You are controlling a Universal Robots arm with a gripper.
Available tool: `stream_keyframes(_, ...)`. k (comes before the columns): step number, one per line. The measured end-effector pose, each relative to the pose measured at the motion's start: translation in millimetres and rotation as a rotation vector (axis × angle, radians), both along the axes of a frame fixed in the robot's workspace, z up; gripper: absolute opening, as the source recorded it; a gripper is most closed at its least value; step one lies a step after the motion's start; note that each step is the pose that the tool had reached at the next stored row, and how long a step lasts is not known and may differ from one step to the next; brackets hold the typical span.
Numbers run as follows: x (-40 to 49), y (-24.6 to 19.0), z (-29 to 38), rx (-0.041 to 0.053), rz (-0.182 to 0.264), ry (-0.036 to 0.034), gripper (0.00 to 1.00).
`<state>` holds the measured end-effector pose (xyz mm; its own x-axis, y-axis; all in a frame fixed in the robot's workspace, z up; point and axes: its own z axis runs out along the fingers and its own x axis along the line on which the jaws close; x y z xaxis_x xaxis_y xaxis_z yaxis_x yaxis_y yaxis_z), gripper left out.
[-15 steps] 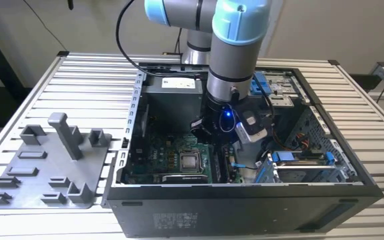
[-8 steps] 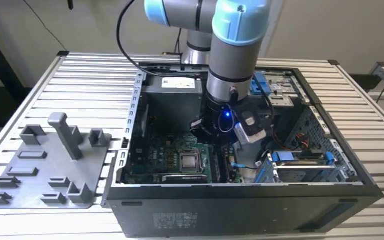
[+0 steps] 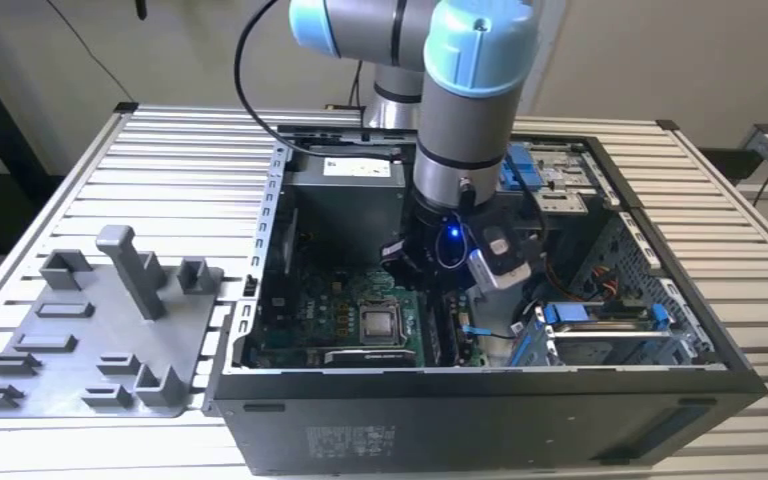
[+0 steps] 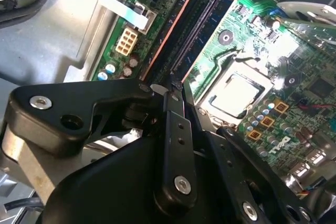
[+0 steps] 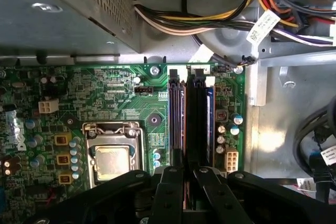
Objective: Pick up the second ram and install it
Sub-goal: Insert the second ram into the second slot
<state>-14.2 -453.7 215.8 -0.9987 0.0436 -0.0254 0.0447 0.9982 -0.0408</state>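
Second ram [image 5: 209, 119] held in gripper [image 5: 189, 169] at slot

A silver arm [image 3: 458, 110] with pale-blue joint caps is reaching into a black computer case [image 3: 491, 420] on a pale slatted table [image 3: 157, 170]. The black gripper [image 5: 188, 170] is showing against a green motherboard [image 5: 105, 98] (gold-square components dotting it), beside orange-edged black memory slots [image 5: 177, 114], yellow, orange and black cables [image 5: 210, 19], and a grey plastic tray [image 3: 91, 340].
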Motion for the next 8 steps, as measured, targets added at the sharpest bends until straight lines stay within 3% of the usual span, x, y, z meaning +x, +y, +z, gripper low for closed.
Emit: stream_keyframes(8, -0.1, 0.0, -0.6, 0.0001, 0.0, 0.0, 0.14)
